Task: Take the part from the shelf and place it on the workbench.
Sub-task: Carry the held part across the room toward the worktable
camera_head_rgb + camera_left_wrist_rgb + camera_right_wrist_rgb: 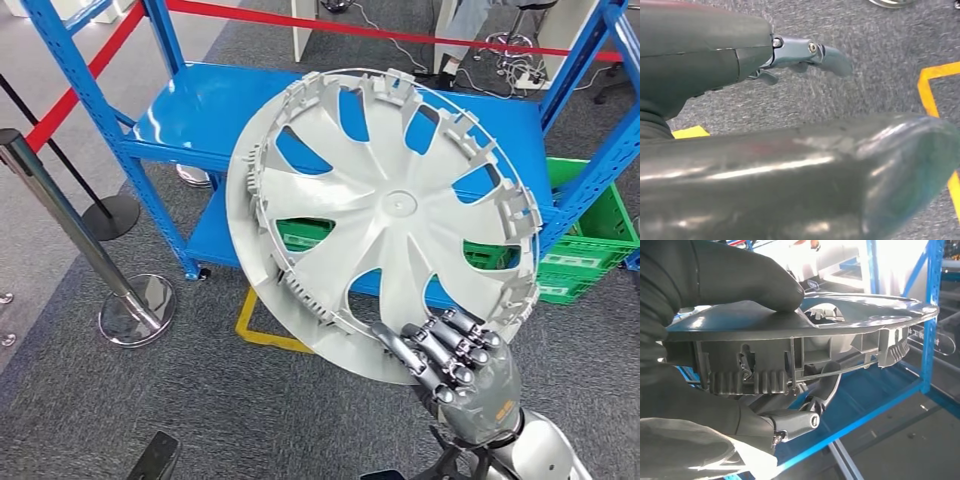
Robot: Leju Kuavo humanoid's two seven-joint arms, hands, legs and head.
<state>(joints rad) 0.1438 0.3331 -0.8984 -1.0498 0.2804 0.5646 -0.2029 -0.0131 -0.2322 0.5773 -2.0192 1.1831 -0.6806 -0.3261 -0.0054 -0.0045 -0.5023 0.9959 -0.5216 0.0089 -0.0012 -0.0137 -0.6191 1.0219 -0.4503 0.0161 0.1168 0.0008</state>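
The part is a large grey wheel cover [392, 210] with spokes and a clipped rim, its inner side turned up towards me. It hangs tilted in the air in front of the blue shelf [204, 110]. My right hand [460, 365] grips its near rim from below right. In the right wrist view the thumb [734, 275] presses on one face of the wheel cover [851, 315] and the fingers [798, 422] curl under the other. My left hand [715, 60] hangs over grey carpet, fingers [806, 50] stretched out, holding nothing.
The shelf's blue posts stand at left and right, with a low board underneath. Green crates [589, 250] sit behind the shelf at right. A chrome stanchion [136, 310] and red barrier tape [83, 90] stand at left. Yellow floor tape [256, 330] marks the carpet.
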